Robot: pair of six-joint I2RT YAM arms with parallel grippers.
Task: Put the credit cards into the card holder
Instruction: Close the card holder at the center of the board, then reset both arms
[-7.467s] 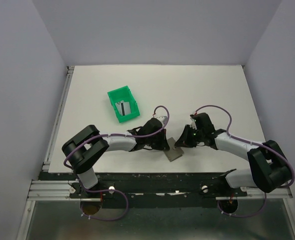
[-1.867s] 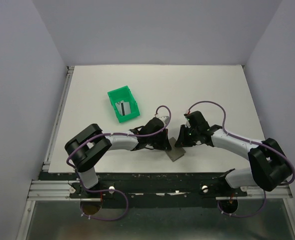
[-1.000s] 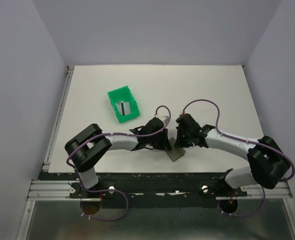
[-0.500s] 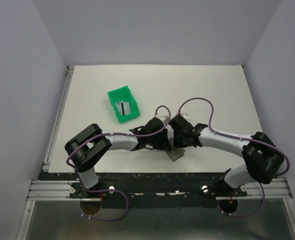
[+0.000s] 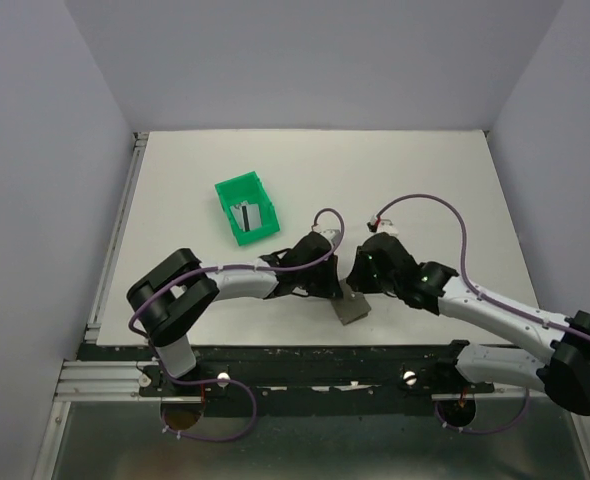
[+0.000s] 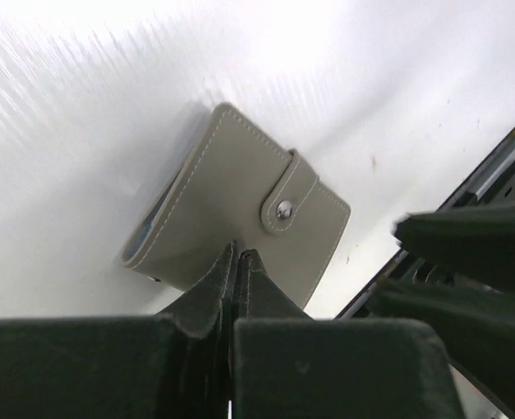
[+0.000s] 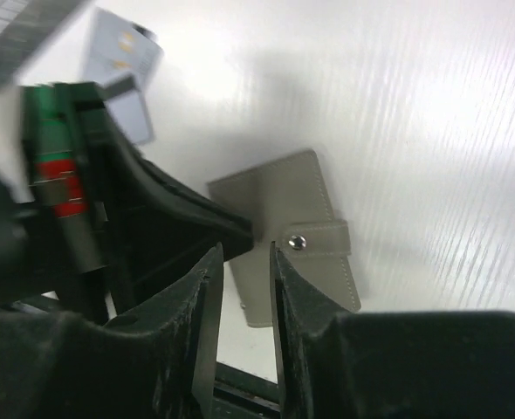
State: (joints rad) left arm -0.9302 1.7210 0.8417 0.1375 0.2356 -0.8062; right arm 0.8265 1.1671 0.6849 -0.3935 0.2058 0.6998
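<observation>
Left gripper (image 6: pixel 238 255) has its dark fingers pressed flat together with nothing between them, tips at the near edge of the card holder (image 6: pixel 231 218). The holder is a closed, roughly square grey-brown wallet with stitched seams, its strap fastened by a round metal snap tab (image 6: pixel 284 209), and a sliver of light blue shows at one side. It lies flat on the glossy white bench (image 5: pixel 405 180), close to the near edge and its dark rail, between the two arms. The right gripper (image 7: pixel 244 255) hangs over it, fingers a narrow way apart and holding nothing. Two whitish credit cards (image 7: pixel 122 54) lie on the bench beyond the left gripper. One more card (image 5: pixel 245 216) sits in the green bin (image 5: pixel 227 205), well apart. Behind both arms the bench runs on wide to the far wall. Half a second ago the right gripper was crowded against the left; it has drawn back a little and its arm now stretches low to the right, while the holder has not moved.
</observation>
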